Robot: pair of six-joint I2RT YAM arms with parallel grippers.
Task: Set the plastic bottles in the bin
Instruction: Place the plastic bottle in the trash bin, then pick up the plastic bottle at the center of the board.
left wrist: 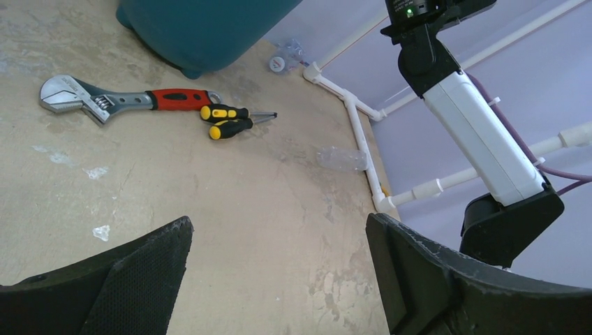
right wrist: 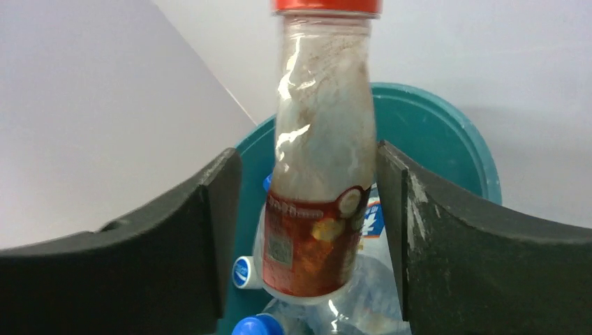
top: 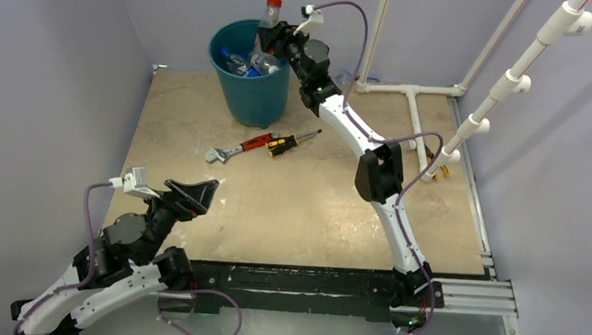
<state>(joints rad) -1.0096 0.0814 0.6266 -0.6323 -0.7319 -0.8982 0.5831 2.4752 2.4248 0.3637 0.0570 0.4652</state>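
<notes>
The teal bin (top: 254,95) stands at the back of the table and holds several plastic bottles (top: 249,62). My right gripper (top: 274,36) is over the bin's rim. A red-capped, red-labelled bottle (right wrist: 321,174) stands upright between its fingers, its base down among the blue-capped bottles (right wrist: 246,272) inside the bin (right wrist: 447,118). The jaws are spread, with a gap on the bottle's left side. My left gripper (top: 198,194) is open and empty, well above the near left of the table. Two clear bottles lie on the table, one (left wrist: 342,159) beside the white pipe and one (left wrist: 283,61) to the right of the bin (left wrist: 202,28).
A red-handled wrench (top: 236,148) and two yellow-black screwdrivers (top: 290,142) lie in front of the bin; all show in the left wrist view, wrench (left wrist: 119,101) and screwdrivers (left wrist: 230,122). A white pipe frame (top: 414,93) runs along the back right. Walls close in the left and back.
</notes>
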